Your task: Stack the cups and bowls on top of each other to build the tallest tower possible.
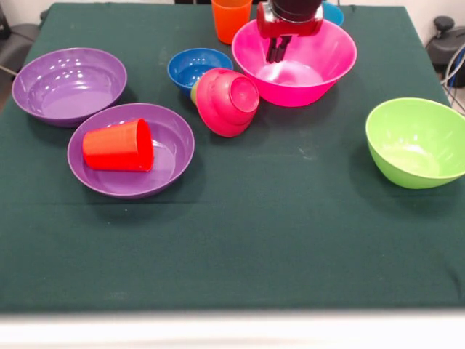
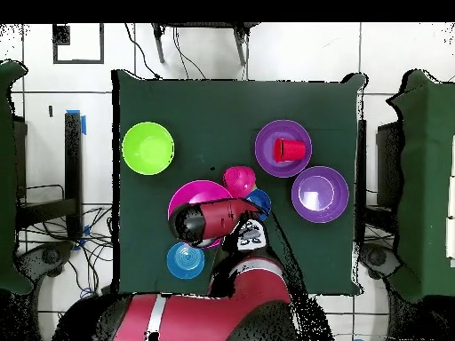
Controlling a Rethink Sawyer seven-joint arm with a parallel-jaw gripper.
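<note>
My gripper (image 1: 278, 49) hangs shut and empty over the big pink bowl (image 1: 323, 73), its tips just inside the rim. A red cup (image 1: 118, 145) lies on its side in a shallow purple bowl (image 1: 174, 138). Beside it a second purple bowl (image 1: 69, 86) stands empty. The small crimson bowl (image 1: 227, 102) is tipped over against a small dark blue bowl (image 1: 198, 67), with a yellowish edge showing behind it. An orange cup (image 1: 231, 18) and a light blue bowl (image 1: 334, 12) stand behind the pink bowl. No tower stands. In the overhead view the arm (image 2: 213, 218) hides the gripper.
A lime green bowl (image 1: 415, 142) stands alone at the right of the front view, and it also shows in the overhead view (image 2: 147, 147). The green cloth (image 1: 240, 240) stretches bare toward the near table edge.
</note>
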